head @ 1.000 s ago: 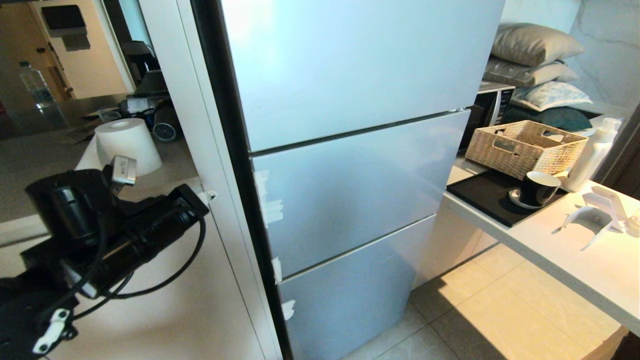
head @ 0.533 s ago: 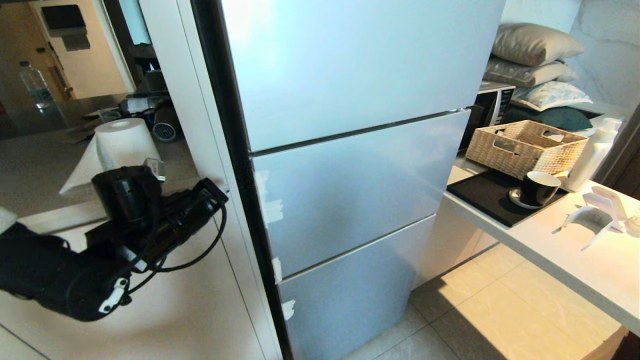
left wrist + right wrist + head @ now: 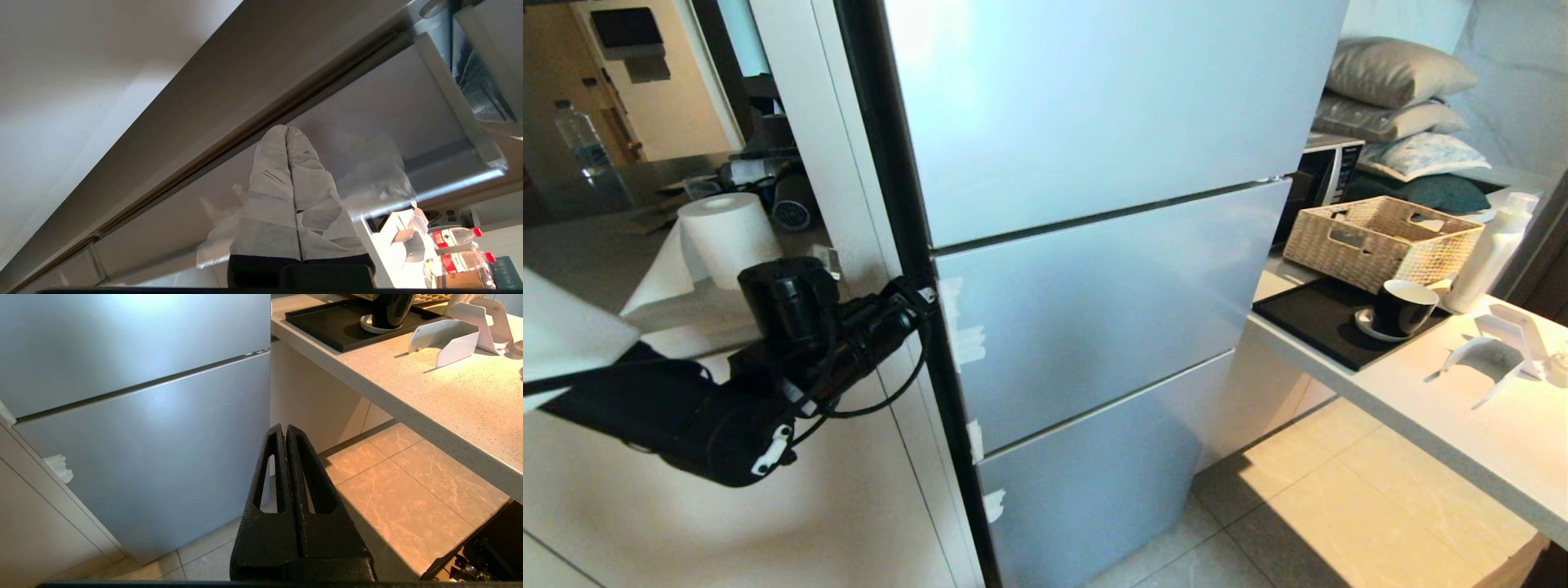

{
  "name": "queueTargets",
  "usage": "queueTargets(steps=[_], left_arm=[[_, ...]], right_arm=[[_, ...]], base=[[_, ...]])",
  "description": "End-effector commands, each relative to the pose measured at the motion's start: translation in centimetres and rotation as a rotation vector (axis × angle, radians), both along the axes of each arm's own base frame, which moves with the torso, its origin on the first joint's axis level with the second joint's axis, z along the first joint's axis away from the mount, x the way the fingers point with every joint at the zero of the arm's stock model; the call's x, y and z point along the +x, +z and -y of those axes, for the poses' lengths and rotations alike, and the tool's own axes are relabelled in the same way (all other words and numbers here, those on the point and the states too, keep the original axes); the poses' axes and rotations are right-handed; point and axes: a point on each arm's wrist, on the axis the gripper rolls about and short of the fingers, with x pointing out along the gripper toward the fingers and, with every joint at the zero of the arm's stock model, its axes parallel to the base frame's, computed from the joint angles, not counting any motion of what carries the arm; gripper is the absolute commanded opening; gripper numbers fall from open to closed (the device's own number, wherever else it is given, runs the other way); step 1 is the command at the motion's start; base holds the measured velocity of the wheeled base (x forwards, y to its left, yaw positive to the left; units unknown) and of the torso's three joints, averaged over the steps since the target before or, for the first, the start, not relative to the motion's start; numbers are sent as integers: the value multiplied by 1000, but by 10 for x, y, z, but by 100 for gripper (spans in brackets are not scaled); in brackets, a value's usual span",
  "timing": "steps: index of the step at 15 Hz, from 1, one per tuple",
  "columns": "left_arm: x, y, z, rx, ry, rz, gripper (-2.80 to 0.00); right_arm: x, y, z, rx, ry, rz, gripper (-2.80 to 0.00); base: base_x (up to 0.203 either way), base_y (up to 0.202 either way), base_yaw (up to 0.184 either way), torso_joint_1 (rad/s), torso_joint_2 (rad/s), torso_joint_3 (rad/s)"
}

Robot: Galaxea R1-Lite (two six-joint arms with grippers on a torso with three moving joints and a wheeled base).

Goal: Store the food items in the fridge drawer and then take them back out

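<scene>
Head camera looks forward and down at the closed fridge (image 3: 1094,245), counter (image 3: 1462,425) at right. Left wrist camera sits close against the fridge's edge, facing along it. Right wrist camera, lower and farther back, shares fridge (image 3: 135,396) and counter (image 3: 449,412) (plus floor) with the head view.

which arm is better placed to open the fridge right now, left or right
Left. The left end effector is raised to the left edge of the fridge's middle door, fingers shut, right at the seam. The right end effector hangs low, shut, pointing nearly level toward the fridge's right edge.
</scene>
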Motion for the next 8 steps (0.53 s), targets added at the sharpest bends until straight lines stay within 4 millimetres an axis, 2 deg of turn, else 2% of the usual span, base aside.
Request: queueTargets(steps=[1, 5, 8], left_arm=[[5, 0, 2, -7, 1, 10, -280], [7, 2, 5, -8, -6, 19, -280], [3, -1, 19, -7, -44, 9, -280]], right_arm=[[0, 0, 0, 0, -1, -1, -280], [0, 0, 0, 0, 1, -1, -280], [0, 0, 0, 0, -1, -1, -280]], base=[[0, 0, 0, 0, 0, 0], [0, 0, 0, 0, 0, 0], [0, 0, 0, 0, 0, 0]])
